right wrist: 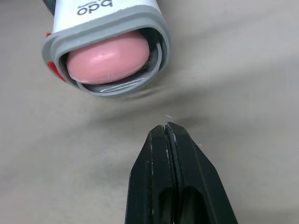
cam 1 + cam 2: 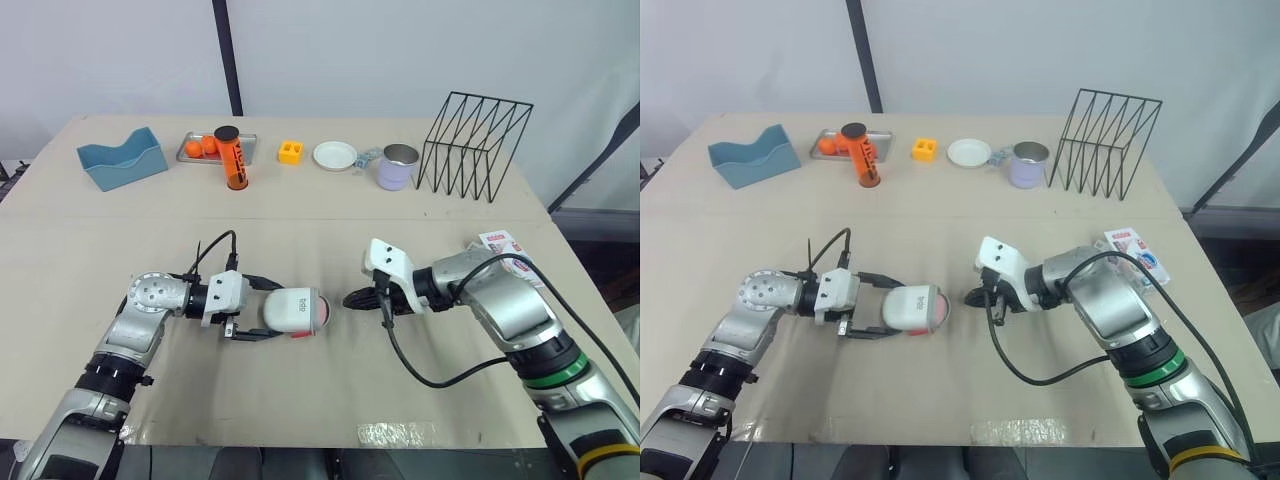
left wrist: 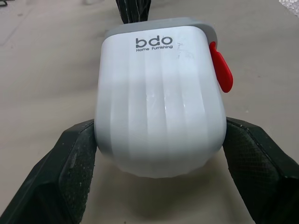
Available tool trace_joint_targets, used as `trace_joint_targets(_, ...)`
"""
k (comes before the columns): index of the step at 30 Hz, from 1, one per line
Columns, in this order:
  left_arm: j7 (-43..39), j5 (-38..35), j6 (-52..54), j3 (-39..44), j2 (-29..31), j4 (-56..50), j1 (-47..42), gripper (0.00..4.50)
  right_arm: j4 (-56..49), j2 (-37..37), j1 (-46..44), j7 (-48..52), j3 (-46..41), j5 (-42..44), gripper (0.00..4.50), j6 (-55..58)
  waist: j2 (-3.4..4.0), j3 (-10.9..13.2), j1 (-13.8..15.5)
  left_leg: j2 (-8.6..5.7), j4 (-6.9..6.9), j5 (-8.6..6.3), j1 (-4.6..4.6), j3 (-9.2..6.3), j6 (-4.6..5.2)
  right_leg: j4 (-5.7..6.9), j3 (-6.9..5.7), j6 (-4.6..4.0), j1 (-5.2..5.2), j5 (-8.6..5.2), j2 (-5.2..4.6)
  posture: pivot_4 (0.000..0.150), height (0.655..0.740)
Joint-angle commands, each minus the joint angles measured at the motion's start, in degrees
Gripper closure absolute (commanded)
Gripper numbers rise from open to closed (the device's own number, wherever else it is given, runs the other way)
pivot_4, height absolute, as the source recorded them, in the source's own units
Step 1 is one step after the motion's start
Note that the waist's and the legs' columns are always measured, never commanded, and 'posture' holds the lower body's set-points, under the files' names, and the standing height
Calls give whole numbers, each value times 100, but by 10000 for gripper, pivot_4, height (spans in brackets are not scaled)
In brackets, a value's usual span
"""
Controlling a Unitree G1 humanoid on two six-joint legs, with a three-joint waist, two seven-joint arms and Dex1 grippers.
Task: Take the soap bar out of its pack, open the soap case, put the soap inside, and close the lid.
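The white soap case [image 2: 292, 311] lies on its side at the middle of the table, its grey-rimmed mouth facing right. My left gripper [image 2: 268, 311] is shut on it, one black finger [image 3: 70, 163] pressed against each flank. A red tab [image 3: 220, 70] sticks out at the rim. The pink soap bar [image 1: 108, 58] sits inside the open mouth of the case [image 1: 105, 28]. My right gripper [image 2: 352, 299] is shut and holds nothing, with its tips [image 1: 167, 128] low over the table a short gap from the mouth. The soap pack [image 2: 505, 247] lies at the table's right edge.
Along the back stand a blue holder [image 2: 122, 158], a metal tray [image 2: 195, 150] with an orange can [image 2: 233, 158], a yellow block [image 2: 291, 152], a white dish [image 2: 334, 155], a lilac mug [image 2: 398, 166] and a black wire rack [image 2: 475, 145].
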Motion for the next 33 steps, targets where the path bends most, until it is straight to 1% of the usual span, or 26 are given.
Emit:
trace_joint_targets(1, 64, -181, -217, 190, -55, -3, -32, 9523, -43, 1, -37, -74, -337, 324, 45000, 338, 0, 0, 0, 0, 0, 0, 0, 0, 0, 0, 0, 0, 0, 0, 0, 1500, 7400)
trace_joint_targets(6, 96, -205, -325, 210, -83, -36, -33, 9523, 90, -10, -130, -114, -629, 791, 45000, 1014, 0, 0, 0, 0, 0, 0, 0, 0, 0, 0, 0, 0, 0, 0, 1, 1500, 7400)
trace_joint_targets(7, 103, -210, -330, 212, -87, -49, -31, 9523, 134, -28, -154, -125, -680, 883, 39917, 1216, 0, 0, 0, 0, 0, 0, 0, 0, 0, 0, 0, 0, 0, 0, 1, 1500, 7400)
trace_joint_targets(8, 112, -212, -331, 211, -91, -62, -30, 9523, 171, -57, -173, -130, -720, 967, 38443, 1396, 0, 0, 0, 0, 0, 0, 0, 0, 0, 0, 0, 0, 0, 0, 1, 1500, 7400)
trace_joint_targets(10, 136, -216, -349, 215, -105, -81, -30, 9523, 228, -39, -222, -155, -918, 1299, 28603, 2018, 0, 0, 0, 0, 0, 0, 0, 0, 0, 0, 0, 0, 0, 0, 1, 1500, 7400)
trace_joint_targets(11, 156, -212, -364, 216, -112, -89, -32, 9523, 225, -43, -247, -136, -1011, 1479, 24686, 2299, 1, 0, 0, 0, 0, 0, 0, 0, 0, 0, 0, 0, 0, 0, 1, 1500, 7400)
trace_joint_targets(13, 179, -212, -378, 215, -122, -99, -40, 9523, 199, -5, -304, -151, -1248, 1877, 13770, 2951, 2, 1, 1, 0, 0, 0, 0, 1, 0, 0, 1, 0, 0, 0, 1, 1500, 7400)
trace_joint_targets(16, 203, -201, -448, 208, -137, -112, -42, 9523, 205, 155, -390, -276, -1628, 2314, 2704, 3799, 3, 2, 1, 0, -1, 0, 0, 1, 1, 0, 1, 0, 0, 0, 1, 1500, 7400)
trace_joint_targets(17, 207, -188, -506, 201, -139, -115, -42, 9523, 239, 235, -425, -319, -1774, 2449, 1166, 4100, 3, 2, 1, 0, -1, 0, 0, 1, 1, 0, 1, 0, 0, 0, 1, 1500, 7400)
trace_joint_targets(19, 235, -179, -567, 198, -151, -125, -44, 9523, 315, 328, -451, -445, -1957, 2606, 1166, 4428, 3, 2, 1, 0, -1, 0, 0, 1, 1, 0, 1, 0, 0, 0, 2, 1500, 7400)
trace_joint_targets(24, 366, -188, -702, 200, -212, -197, -50, 9523, 801, 547, -383, -1061, -2285, 3121, 1166, 4473, 3, 2, 0, 0, 0, -1, -1, 1, 1, -1, 1, 0, 0, 0, 1, 1500, 7400)
trace_joint_targets(26, 427, -187, -712, 202, -233, -243, -49, 9523, 938, 674, -368, -1274, -2415, 3152, 1166, 4473, 4, 2, -1, 0, -1, -1, -1, 1, 2, -1, 1, 0, 0, 0, 2, 1500, 7400)
trace_joint_targets(33, 592, -171, -681, 168, -280, -390, -66, 9523, 681, 1164, -103, -1953, -2650, 3392, 1166, 4473, 5, 3, -3, 0, -2, -1, -2, 2, 2, -1, 3, 0, 0, 0, 3, 1500, 7400)
